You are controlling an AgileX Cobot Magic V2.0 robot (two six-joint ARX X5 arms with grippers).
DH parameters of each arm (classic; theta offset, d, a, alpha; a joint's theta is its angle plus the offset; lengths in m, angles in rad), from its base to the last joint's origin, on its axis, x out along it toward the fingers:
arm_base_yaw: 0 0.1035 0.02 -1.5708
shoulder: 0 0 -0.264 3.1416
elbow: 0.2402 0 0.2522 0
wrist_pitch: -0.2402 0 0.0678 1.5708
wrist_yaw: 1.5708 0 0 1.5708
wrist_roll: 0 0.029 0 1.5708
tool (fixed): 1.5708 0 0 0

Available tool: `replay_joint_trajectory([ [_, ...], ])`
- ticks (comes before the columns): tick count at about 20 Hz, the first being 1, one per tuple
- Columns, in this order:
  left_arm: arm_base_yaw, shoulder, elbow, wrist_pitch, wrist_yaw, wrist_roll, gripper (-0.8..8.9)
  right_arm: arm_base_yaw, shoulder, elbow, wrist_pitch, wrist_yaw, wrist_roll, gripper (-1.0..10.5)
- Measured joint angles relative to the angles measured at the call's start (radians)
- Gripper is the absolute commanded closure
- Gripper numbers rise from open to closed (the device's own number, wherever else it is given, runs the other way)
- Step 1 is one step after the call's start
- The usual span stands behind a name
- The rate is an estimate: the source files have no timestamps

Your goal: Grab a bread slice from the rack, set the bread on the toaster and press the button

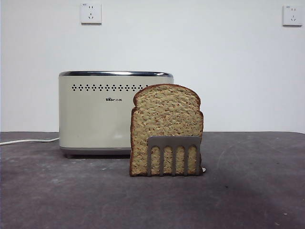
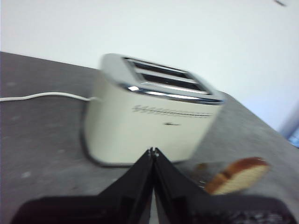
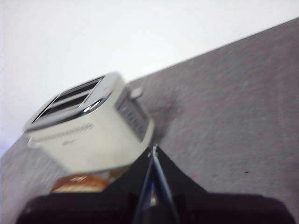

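Both pairs of jaws are pressed together on nothing. The left gripper [image 2: 153, 150] hangs above the table [image 1: 248, 191] with its tips meeting in a point, and the right gripper [image 3: 154, 148] does the same on its own side; neither appears in the front view, so both seem to be waiting high and clear.

Beyond the left jaws, well apart from them, stands the toaster [image 1: 95, 114], its two slots [image 2: 161, 77] open upward and empty, ready to take a slice from above. A white cord [image 1: 28, 141] trails from it across the table.

The slice of bread [image 1: 165, 126] stands upright on edge in the rack [image 1: 173, 155], whose prongs prop it so its domed crust is free for a pinch from above. From the left jaws it lies off to one side and lower; from the right jaws it sits close under them, partly hidden.

The button [image 3: 136, 93] sticks out from the toaster's narrow end, facing the right gripper and untouched.
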Motion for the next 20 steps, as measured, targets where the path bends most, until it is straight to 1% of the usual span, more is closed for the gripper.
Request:
replay_joint_trajectory([
  [1, 0.0, 0.022, 0.032, -0.014, 0.025, 0.009, 8.21, 0.0, 0.025, 0.031, -0.024, -0.022, -0.015, 9.6],
  [3, 0.0, 0.073, 0.106, -0.049, 0.09, 0.042, 8.22, 0.0, 0.099, 0.126, -0.112, -0.09, -0.069, 9.6],
  [7, 0.0, 0.171, 0.235, -0.127, 0.219, 0.126, 8.22, 0.0, 0.223, 0.294, -0.296, -0.159, -0.19, 9.6],
  [9, 0.0, 0.215, 0.293, -0.179, 0.274, 0.177, 8.22, 0.003, 0.283, 0.382, -0.398, -0.171, -0.257, 9.6],
  [13, 0.0, 0.285, 0.389, -0.282, 0.352, 0.278, 8.22, 0.013, 0.373, 0.521, -0.563, -0.172, -0.366, 9.6],
  [16, -0.007, 0.32, 0.445, -0.345, 0.371, 0.343, 8.22, 0.024, 0.411, 0.6, -0.647, -0.172, -0.428, 9.6],
  [20, -0.03, 0.333, 0.463, -0.387, 0.373, 0.4, 8.2, 0.032, 0.423, 0.637, -0.672, -0.173, -0.478, 9.6],
])
